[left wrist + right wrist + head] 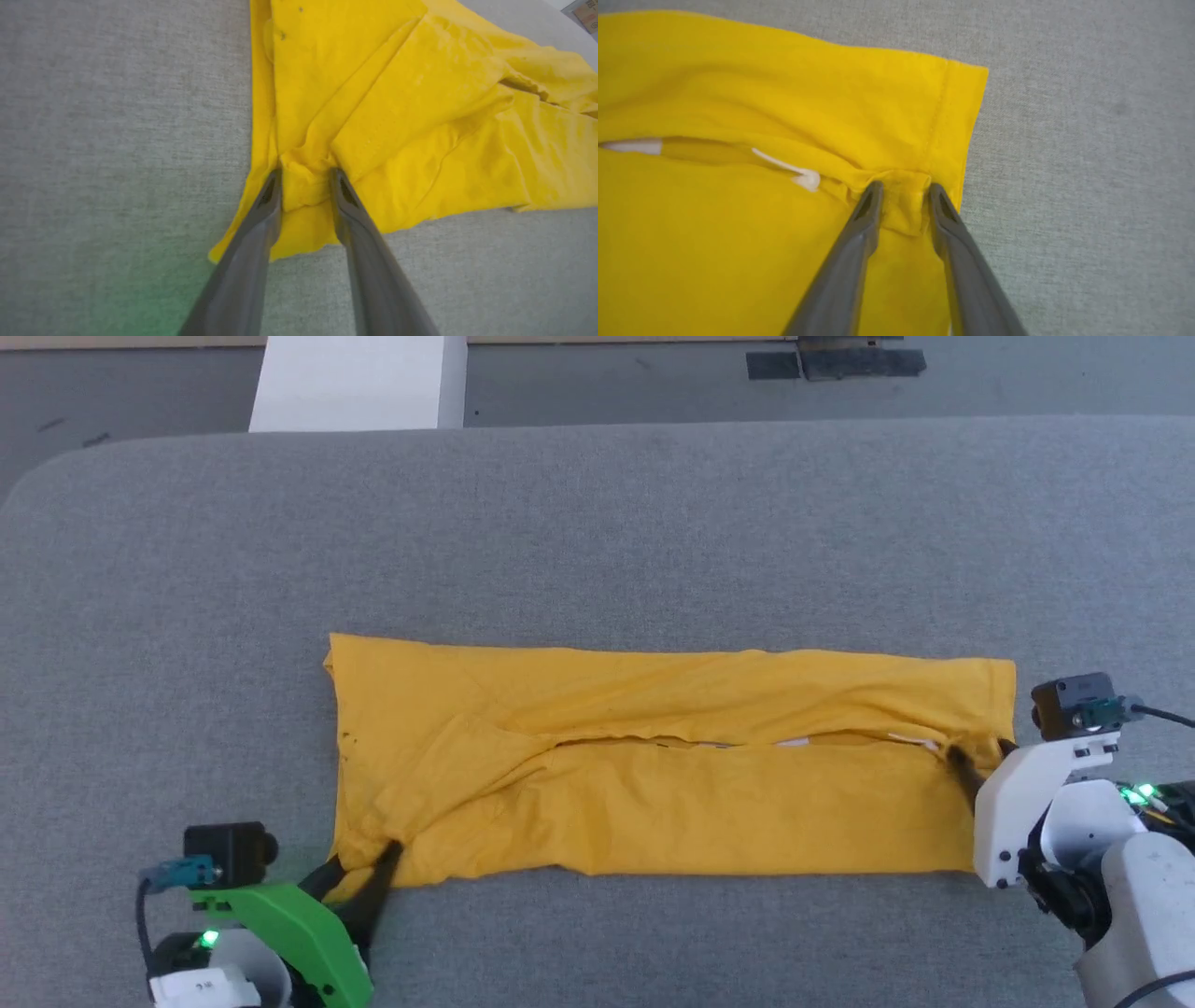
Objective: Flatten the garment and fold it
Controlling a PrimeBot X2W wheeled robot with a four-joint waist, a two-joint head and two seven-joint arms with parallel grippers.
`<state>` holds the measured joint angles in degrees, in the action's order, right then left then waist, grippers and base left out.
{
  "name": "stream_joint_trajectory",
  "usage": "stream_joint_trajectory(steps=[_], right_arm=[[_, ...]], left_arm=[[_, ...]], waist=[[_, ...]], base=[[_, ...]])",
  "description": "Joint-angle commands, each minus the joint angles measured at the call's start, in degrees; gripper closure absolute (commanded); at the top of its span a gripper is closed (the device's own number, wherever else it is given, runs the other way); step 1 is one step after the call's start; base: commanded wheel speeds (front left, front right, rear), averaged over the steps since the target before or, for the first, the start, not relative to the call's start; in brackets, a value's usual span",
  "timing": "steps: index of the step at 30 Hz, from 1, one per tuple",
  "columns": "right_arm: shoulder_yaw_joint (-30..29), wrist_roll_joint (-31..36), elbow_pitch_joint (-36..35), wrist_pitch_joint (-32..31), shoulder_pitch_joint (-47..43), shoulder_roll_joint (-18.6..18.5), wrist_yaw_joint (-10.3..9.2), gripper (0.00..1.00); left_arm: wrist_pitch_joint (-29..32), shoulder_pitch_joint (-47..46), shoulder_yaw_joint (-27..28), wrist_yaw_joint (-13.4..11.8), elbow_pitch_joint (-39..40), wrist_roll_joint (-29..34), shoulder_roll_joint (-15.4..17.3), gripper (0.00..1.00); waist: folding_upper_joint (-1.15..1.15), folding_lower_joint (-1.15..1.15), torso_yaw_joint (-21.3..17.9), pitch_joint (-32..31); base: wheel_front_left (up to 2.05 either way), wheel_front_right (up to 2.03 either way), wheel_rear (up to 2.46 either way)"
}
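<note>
Left gripper [367, 859] and right gripper [980, 751] sit at opposite ends of the garment [653, 803], jaws apart astride puckered cloth (presumably letting the near flap lie flat).

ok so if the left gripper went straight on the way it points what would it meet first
The garment. The left gripper has its fingertips at the garment's near corner, apart around a small bunch of yellow cloth. Going straight on, it would likely push into that bunch first, then the folded layers behind it.
</note>
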<state>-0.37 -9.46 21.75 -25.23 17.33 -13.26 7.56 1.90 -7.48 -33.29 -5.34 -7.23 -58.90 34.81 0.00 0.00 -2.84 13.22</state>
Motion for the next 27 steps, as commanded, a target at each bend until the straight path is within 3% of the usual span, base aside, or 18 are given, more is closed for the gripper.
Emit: stream_joint_trajectory(steps=[1, 7, 11, 18, 22, 27], right_arm=[[-0.4, -0.9, -0.5, 0.3, -1.9, 0.5, -0.08, 0.0], [-4.6, -2.5, -7.0, 2.0, -7.2, 2.8, -0.08, 0.0], [-7.5, -3.1, -12.7, 4.4, -10.5, 5.7, -0.08, 0.0], [-12.7, -3.4, -18.8, 9.4, -12.9, 9.6, -0.08, 0.0], [-15.7, -4.5, -18.5, 11.2, -11.5, 10.3, -0.08, 0.0], [-18.0, -6.8, -9.9, 12.1, -7.1, 10.4, -0.08, 0.0]], left_arm=[[-0.5, 0.6, -0.4, -0.3, -0.6, 0.3, -1.0, 0.0], [-7.2, 1.0, 1.2, -0.4, 1.0, 1.8, -2.7, 0.0], [-14.8, -0.6, 3.2, -2.0, 0.7, 6.9, -3.8, 0.0], [-16.9, -4.9, 11.7, -3.9, 1.2, 18.7, -9.3, 0.0], [-16.9, -5.9, 17.9, -3.0, 1.1, 26.3, -13.3, 0.0], [-16.9, -6.9, 24.4, -0.3, -1.8, 33.7, -18.1, 0.0]], waist=[[0.0, 0.0, 0.2, -1.3], [0.0, 0.0, 1.0, -3.8], [0.0, 0.0, 1.6, -4.7], [0.0, 0.0, 2.4, -5.1], [0.0, 0.0, 2.0, -5.0], [0.0, 0.0, 1.2, -4.5]], base=[[0.0, 0.0, 0.0], [0.0, 0.0, 0.0], [0.0, 0.0, 0.0], [0.0, 0.0, 0.0], [0.0, 0.0, 0.0], [0.0, 0.0, 0.0]])
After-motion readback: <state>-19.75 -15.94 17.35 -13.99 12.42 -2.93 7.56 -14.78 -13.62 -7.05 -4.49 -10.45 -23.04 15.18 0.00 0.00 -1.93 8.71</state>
